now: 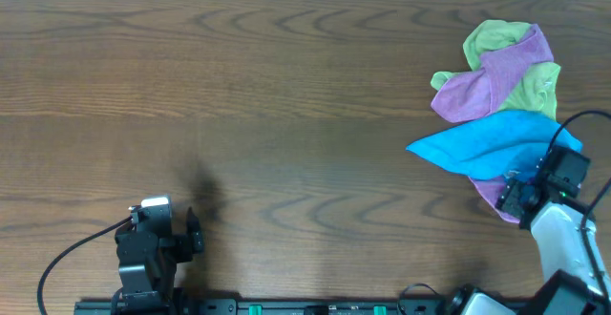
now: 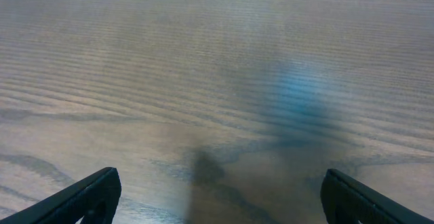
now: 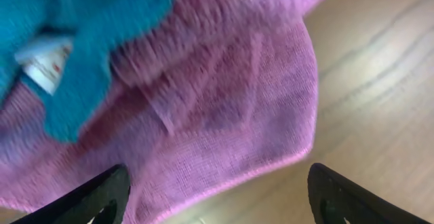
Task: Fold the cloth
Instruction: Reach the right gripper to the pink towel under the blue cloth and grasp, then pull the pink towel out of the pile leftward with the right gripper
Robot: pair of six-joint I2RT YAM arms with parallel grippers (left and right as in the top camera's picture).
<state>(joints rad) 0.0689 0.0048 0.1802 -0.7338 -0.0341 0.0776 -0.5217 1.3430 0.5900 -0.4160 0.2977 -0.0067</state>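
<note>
A heap of cloths lies at the right of the table: a blue cloth (image 1: 496, 143) on top at the front, a purple cloth (image 1: 487, 81) and a green cloth (image 1: 535, 91) behind it. Another purple cloth (image 1: 496, 196) pokes out under the blue one. My right gripper (image 1: 516, 200) is open at this purple cloth's near corner. In the right wrist view the purple cloth (image 3: 224, 108) fills the frame with the blue cloth (image 3: 74, 34) and its white label over it, and the open fingers (image 3: 217, 197) straddle its hem. My left gripper (image 1: 191, 234) is open and empty at the front left, over bare wood (image 2: 217, 197).
The wooden table (image 1: 239, 95) stretches from the left arm to the cloth heap. The right arm's cable (image 1: 597, 115) loops near the table's right edge. A black rail (image 1: 315, 305) runs along the front edge.
</note>
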